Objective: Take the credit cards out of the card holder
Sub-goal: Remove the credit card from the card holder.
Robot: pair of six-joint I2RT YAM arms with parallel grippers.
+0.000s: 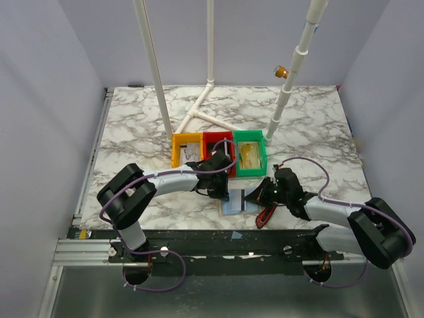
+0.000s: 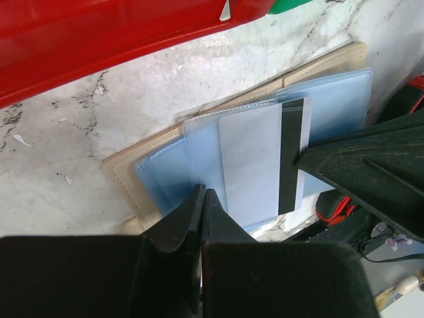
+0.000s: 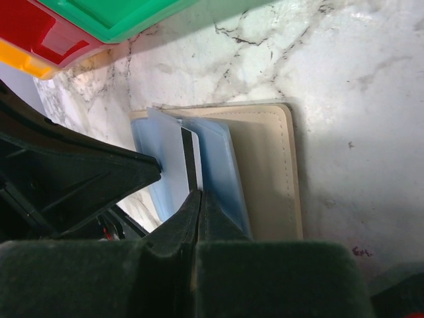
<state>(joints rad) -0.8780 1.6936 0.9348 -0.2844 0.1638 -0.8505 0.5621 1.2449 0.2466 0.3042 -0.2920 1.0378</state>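
The card holder [image 1: 230, 206] lies open on the marble, tan outside with blue-grey pockets; it also shows in the left wrist view [image 2: 119, 177] and the right wrist view [image 3: 268, 172]. A pale credit card [image 2: 255, 159] with a black stripe sticks partly out of a pocket [image 3: 171, 156]. My right gripper [image 3: 200, 195] is shut on that card's striped edge [image 1: 265, 193]. My left gripper [image 2: 202, 193] is shut, its tips resting on the blue pocket beside the card [image 1: 224, 187]. A yellowish-gold card [image 1: 250, 154] lies in the green bin [image 1: 250, 173].
Yellow [image 1: 176, 151], red [image 1: 216, 137] and green bins stand in a row just behind the holder. A red-and-black tool [image 1: 265, 216] lies by the holder's near right corner. White pipe posts [image 1: 285, 99] rise at the back of the table.
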